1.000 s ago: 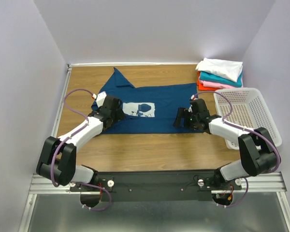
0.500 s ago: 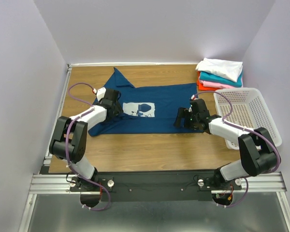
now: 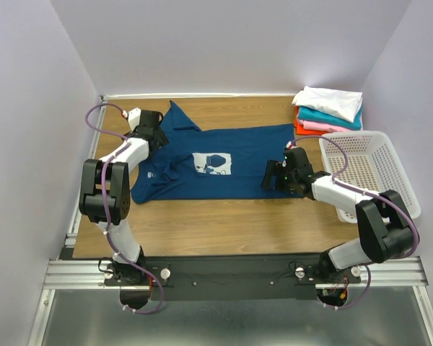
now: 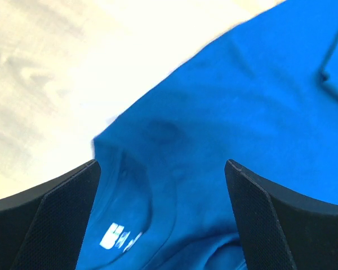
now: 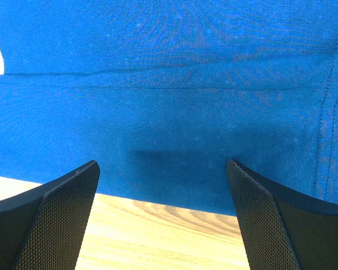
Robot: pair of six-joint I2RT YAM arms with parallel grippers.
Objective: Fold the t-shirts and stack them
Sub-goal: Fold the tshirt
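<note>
The navy blue t-shirt (image 3: 202, 182) lies spread sideways across the middle of the wooden table (image 3: 224, 223). Its white square print (image 3: 215, 163) faces up, its neck end is to the left and one sleeve points toward the back wall. The cloth is rumpled on the left and flatter on the right.

The left gripper (image 3: 157, 133) is at the shirt's far left part, beside that sleeve. In the left wrist view its fingers (image 4: 56, 214) are spread wide, with blue cloth and a small white neck label (image 4: 115, 236) lying between them and nothing pinched.

The right gripper (image 3: 267, 176) is over the shirt's near right part. Its fingers (image 5: 50, 214) are also spread apart, above the shirt's near edge where it meets bare wood.

In the far right corner sits a stack of folded tees: white (image 3: 328, 99) on top, then teal (image 3: 332, 115), pink (image 3: 321, 126) and orange-red (image 3: 300, 130). Just in front of the stack stands a white perforated basket (image 3: 353, 135).
</note>
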